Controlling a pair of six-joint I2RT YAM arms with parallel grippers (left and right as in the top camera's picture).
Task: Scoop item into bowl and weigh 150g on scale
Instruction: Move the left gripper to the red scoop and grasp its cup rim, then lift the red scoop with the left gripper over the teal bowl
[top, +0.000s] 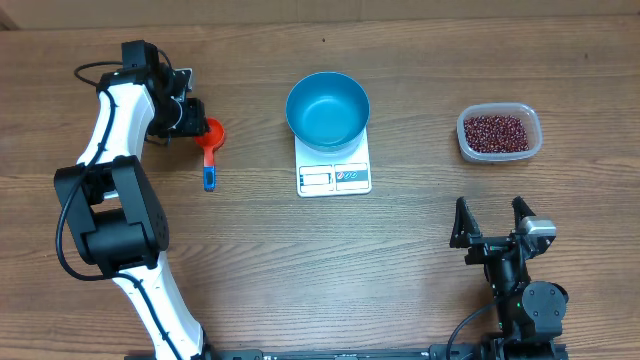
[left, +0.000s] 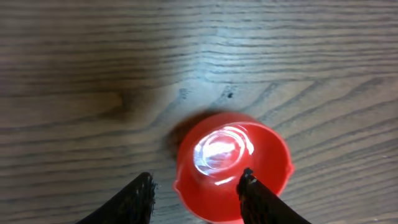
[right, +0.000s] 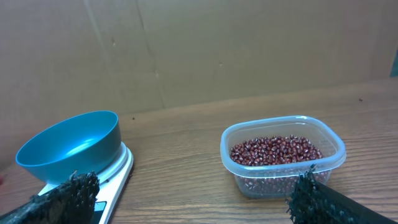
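The blue bowl (top: 327, 108) stands empty on the white scale (top: 334, 176) at the table's middle; both also show in the right wrist view, the bowl (right: 71, 146) on the scale (right: 118, 171). The item, red-brown beans (top: 494, 131), fills a clear tub (right: 283, 155) at the right. A red scoop (top: 212, 134) with a blue handle (top: 209, 179) lies left of the scale. My left gripper (top: 197, 122) hangs over the scoop's cup (left: 233, 165), jaws partly closed. One finger (left: 255, 196) is over the cup, the other (left: 140, 199) just outside its left rim, not touching. My right gripper (top: 490, 215) stands wide open and empty, below the tub.
The clear tub (top: 499, 133) sits right of the scale, a hand's width away. Bare wooden table (top: 400, 250) lies between the scale and my right gripper (right: 194, 186). A brown cardboard wall (right: 205, 50) stands behind the table.
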